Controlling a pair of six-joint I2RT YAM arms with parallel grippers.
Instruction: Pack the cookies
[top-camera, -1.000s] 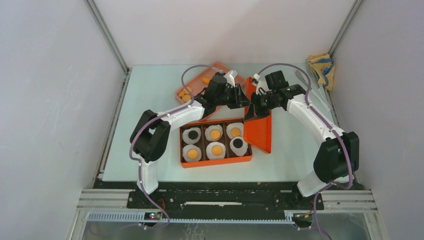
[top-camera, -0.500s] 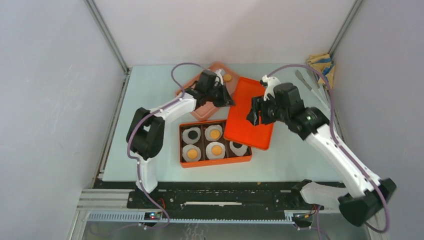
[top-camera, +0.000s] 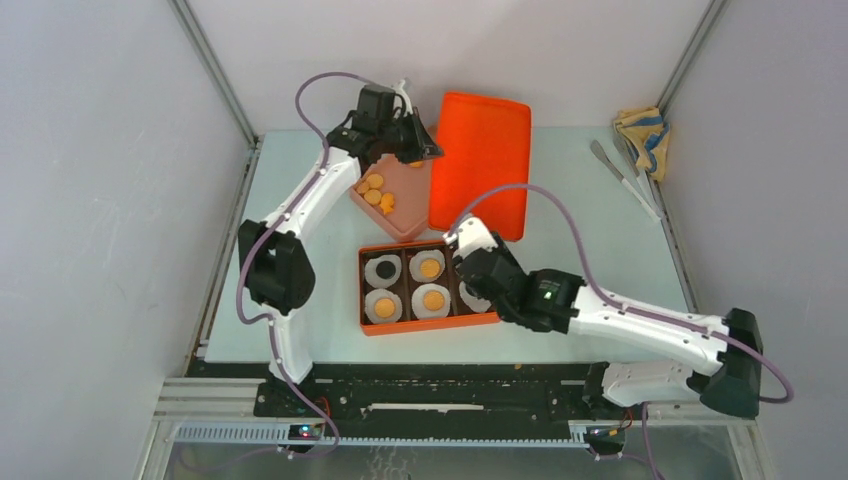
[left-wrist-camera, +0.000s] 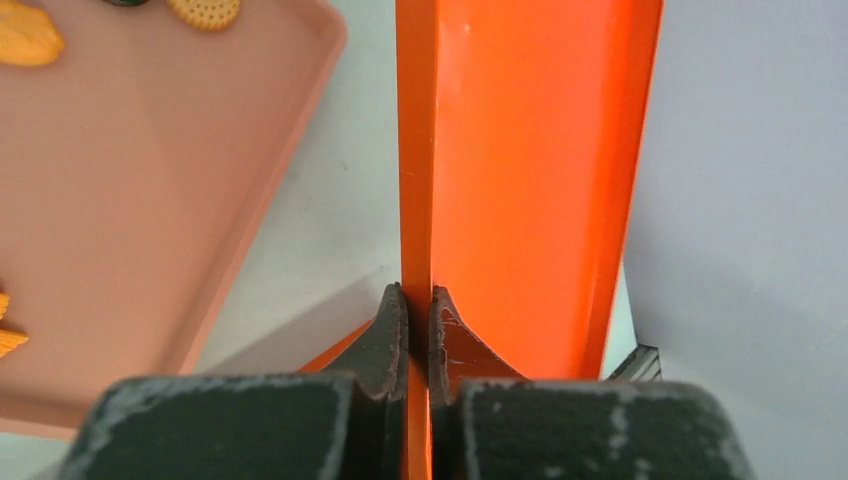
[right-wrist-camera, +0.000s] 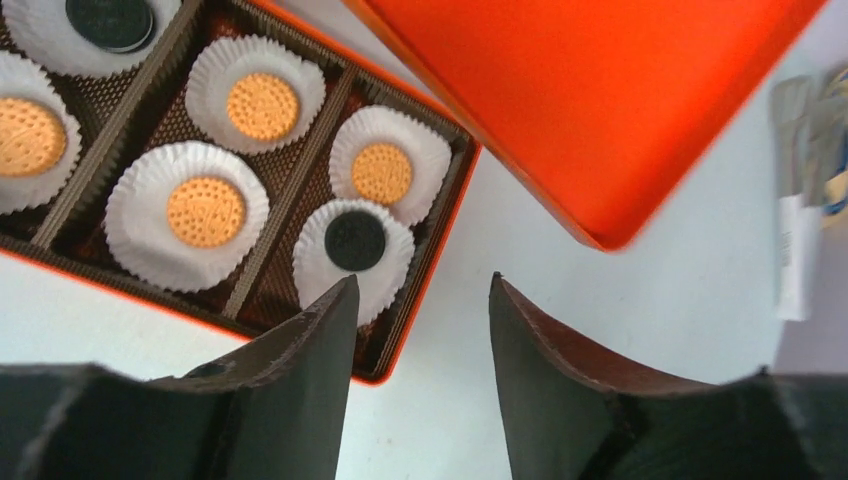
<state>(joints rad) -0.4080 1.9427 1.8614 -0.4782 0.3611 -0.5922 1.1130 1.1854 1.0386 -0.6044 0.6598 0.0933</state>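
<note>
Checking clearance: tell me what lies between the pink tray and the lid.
Only bare table between tray and lid, seen in the left wrist view; left gripper's jaws pinch the lid's rim.

6 white paper cups (right-wrist-camera: 135, 200) are sitting in 1 orange box (top-camera: 430, 324), 2 in each of its 3 compartments, and each cup is holding 1 cookie, so 4 orange cookies (right-wrist-camera: 205, 212) and 2 black cookies (right-wrist-camera: 355, 240) are showing there. At least 3 loose cookies (top-camera: 375, 181) are lying on 1 pink tray (top-camera: 405, 205), part of which is being hidden. 1 orange lid (top-camera: 480, 160), 1 yellow-and-blue cloth (top-camera: 640, 135) and 2 arms (top-camera: 640, 325) are also showing.
</note>
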